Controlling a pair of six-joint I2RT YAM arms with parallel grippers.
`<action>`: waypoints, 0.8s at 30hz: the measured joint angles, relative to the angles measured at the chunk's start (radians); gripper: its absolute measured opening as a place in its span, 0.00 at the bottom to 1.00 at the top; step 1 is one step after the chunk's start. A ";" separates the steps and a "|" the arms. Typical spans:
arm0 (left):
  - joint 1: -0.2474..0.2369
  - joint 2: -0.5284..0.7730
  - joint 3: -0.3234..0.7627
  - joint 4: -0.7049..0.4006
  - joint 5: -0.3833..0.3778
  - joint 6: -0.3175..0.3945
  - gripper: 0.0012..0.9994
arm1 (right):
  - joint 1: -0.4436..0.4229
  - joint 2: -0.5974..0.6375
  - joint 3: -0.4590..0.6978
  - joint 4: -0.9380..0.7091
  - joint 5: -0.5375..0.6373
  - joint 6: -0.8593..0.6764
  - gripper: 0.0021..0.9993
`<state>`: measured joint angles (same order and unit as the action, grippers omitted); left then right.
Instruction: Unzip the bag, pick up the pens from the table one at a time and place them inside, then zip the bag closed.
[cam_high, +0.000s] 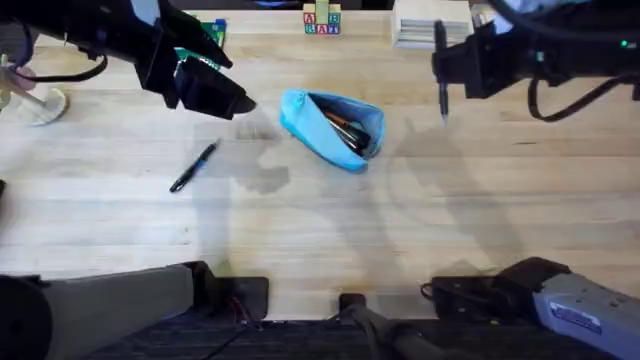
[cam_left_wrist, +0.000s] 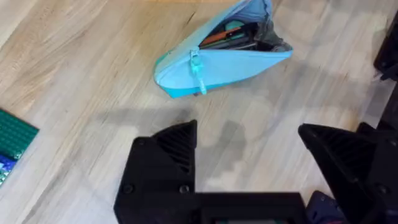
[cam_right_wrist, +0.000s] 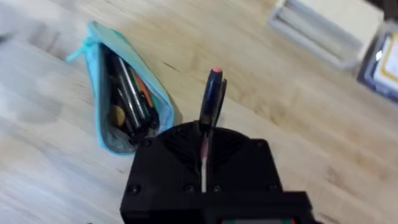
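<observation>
Butcher-block planks of the table (cam_high: 420, 240) lie bare around the bag (cam_high: 333, 127), which is unzipped with pens inside. A pen (cam_high: 441, 75) is pinched upright in the right gripper (cam_right_wrist: 205, 152), right of the bag; it should be tilted along the opening and lowered clear of the fabric lip. The left gripper (cam_left_wrist: 245, 146) is spread wide and empty beside the bag. Another pen (cam_high: 194, 166) lies at the left, with open room about it.

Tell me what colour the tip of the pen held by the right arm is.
Pinkish-red, on a dark pen; the right wrist view shows it best.
</observation>
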<state>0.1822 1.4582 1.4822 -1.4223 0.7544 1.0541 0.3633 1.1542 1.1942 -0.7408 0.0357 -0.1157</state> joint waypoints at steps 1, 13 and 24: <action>0.000 0.000 0.000 0.000 0.000 0.000 0.99 | 0.019 0.000 0.000 0.018 0.000 -0.013 0.03; 0.000 0.000 0.000 0.000 0.000 0.000 0.99 | 0.162 0.000 0.000 0.079 -0.141 -0.185 0.03; 0.000 0.000 0.000 0.000 0.000 0.000 0.99 | 0.162 0.068 0.000 0.089 -0.269 -0.271 0.03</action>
<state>0.1822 1.4582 1.4822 -1.4223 0.7544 1.0542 0.5255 1.2222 1.1942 -0.6515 -0.2335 -0.3870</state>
